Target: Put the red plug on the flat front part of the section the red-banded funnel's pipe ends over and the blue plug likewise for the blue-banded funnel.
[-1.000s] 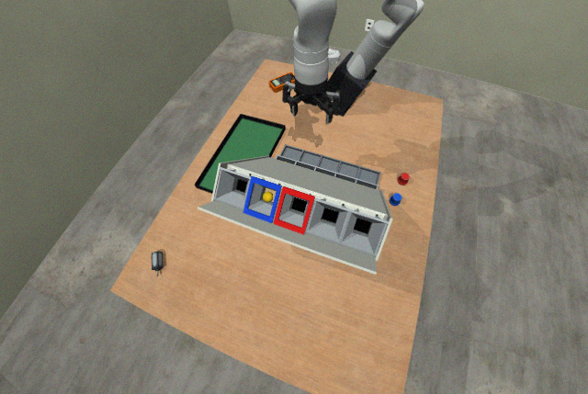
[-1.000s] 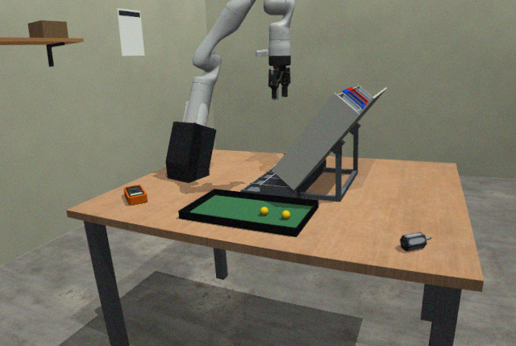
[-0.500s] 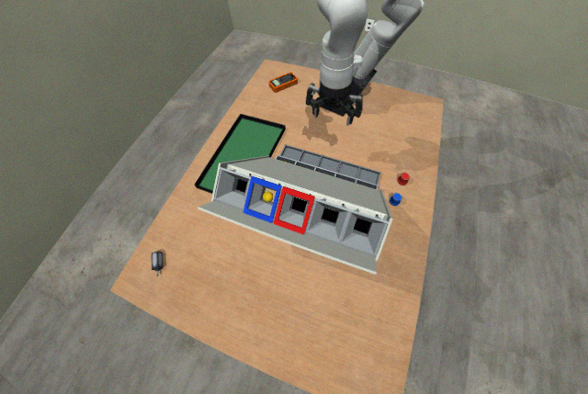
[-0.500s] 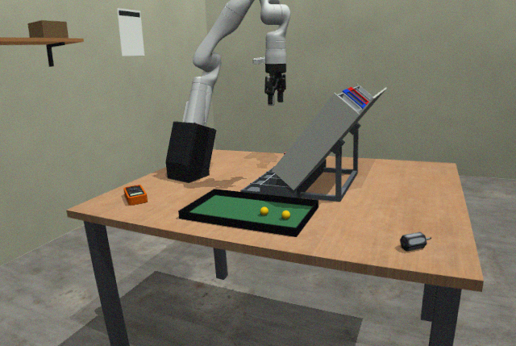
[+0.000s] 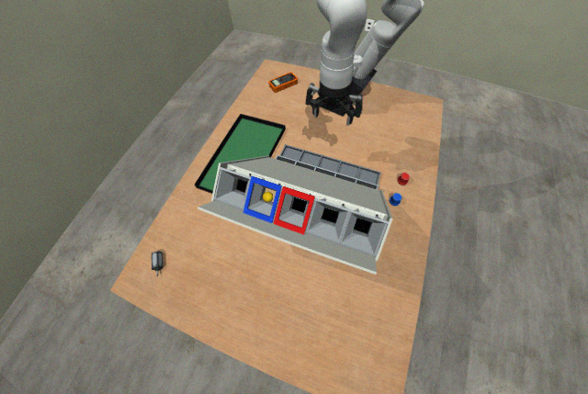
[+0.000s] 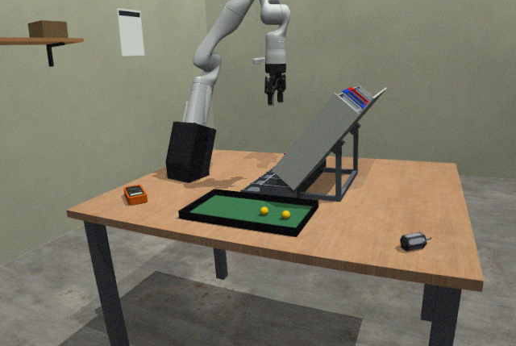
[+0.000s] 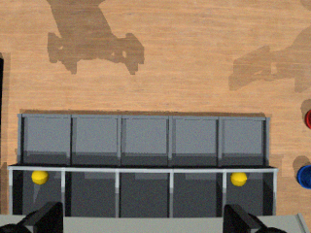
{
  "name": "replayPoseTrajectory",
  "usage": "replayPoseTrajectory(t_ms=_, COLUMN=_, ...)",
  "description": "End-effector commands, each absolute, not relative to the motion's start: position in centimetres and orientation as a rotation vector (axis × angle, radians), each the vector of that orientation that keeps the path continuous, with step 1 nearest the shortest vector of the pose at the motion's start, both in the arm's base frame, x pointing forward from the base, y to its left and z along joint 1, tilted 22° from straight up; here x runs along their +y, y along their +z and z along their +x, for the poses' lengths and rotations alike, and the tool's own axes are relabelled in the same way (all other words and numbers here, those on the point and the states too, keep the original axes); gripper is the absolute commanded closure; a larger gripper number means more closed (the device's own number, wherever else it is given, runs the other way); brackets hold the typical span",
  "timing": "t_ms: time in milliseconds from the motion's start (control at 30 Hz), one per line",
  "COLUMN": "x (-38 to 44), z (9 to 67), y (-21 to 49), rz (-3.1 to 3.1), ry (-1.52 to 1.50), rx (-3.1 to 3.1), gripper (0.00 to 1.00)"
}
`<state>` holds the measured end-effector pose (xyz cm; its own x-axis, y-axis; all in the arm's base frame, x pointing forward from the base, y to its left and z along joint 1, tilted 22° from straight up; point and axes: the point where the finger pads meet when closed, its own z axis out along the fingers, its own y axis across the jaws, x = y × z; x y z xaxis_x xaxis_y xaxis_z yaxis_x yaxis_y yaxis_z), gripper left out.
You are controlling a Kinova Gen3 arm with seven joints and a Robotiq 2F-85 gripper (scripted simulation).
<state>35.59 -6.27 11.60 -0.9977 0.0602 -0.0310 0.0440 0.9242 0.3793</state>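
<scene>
The round red plastic-looking plug (image 5: 402,178) (image 7: 308,118) and the round blue plug (image 5: 395,198) (image 7: 305,177) stand on the wood-grained bench (image 5: 265,295) (image 6: 375,209) (image 7: 194,29), near its edge, beside the grey five-section catch tray (image 5: 331,164) (image 7: 169,141). In the wrist view, yellow marbles lie in its leftmost (image 7: 40,177) and rightmost (image 7: 238,179) sections. The black jaws (image 5: 332,118) (image 6: 275,102) hang spread wide above the bench, gripping nothing, with open air around them. Behind slopes the flat grey cover (image 5: 309,175) (image 6: 318,142) (image 7: 160,224); a yellow marble (image 5: 267,197) sits in the blue-banded square funnel (image 5: 253,213), beside the red-banded one (image 5: 289,228). Two more (image 6: 264,210) (image 6: 285,214) lie on the black-rimmed green tray (image 5: 244,142) (image 6: 237,221). The orange meter's (image 5: 283,82) (image 6: 135,194) markings look too small to read.
</scene>
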Motion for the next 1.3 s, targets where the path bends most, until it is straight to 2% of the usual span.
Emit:
replayPoseTrajectory(t_ms=0, x=-6.31, z=35.62, y=11.64, rz=0.083, ry=0.597, rx=3.039, gripper=0.00)
replayPoseTrajectory(t_ms=600, x=-6.31, z=35.62, y=11.64, rz=0.083, ry=0.597, rx=3.039, gripper=0.00)
replayPoseTrajectory(t_ms=633, x=-6.31, z=35.62, y=11.64, rz=0.083, ry=0.597, rx=3.039, gripper=0.50)
replayPoseTrajectory(t_ms=1267, x=-6.31, z=35.62, y=11.64, rz=0.083, ry=0.597, rx=3.039, gripper=0.50)
